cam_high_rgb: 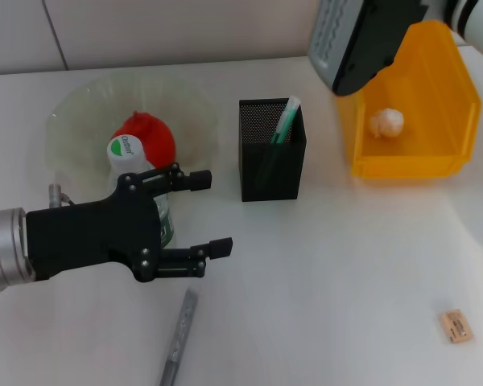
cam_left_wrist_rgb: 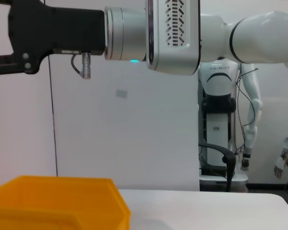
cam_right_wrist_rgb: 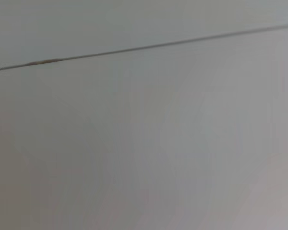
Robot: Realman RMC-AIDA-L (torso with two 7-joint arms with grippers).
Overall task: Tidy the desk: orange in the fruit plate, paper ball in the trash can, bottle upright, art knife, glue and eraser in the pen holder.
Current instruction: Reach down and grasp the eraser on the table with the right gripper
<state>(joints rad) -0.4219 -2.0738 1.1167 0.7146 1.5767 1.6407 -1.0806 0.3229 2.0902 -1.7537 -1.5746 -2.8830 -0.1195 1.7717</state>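
Hovering with its jaws spread apart, your left gripper (cam_high_rgb: 205,215) sits just beside the upright bottle (cam_high_rgb: 137,181), touching nothing, so you appear done with that step. Next comes the art knife (cam_high_rgb: 179,338), lying flat on the desk nearer you than the bottle; turn down onto it. Your right gripper (cam_high_rgb: 362,40) hangs over the trash can (cam_high_rgb: 451,153), far across from the bottle; it is open.

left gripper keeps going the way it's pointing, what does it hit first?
Probably nothing on the desk. The left gripper, open, points to the robot's right, across bare table in front of the pen holder. Height is unclear.
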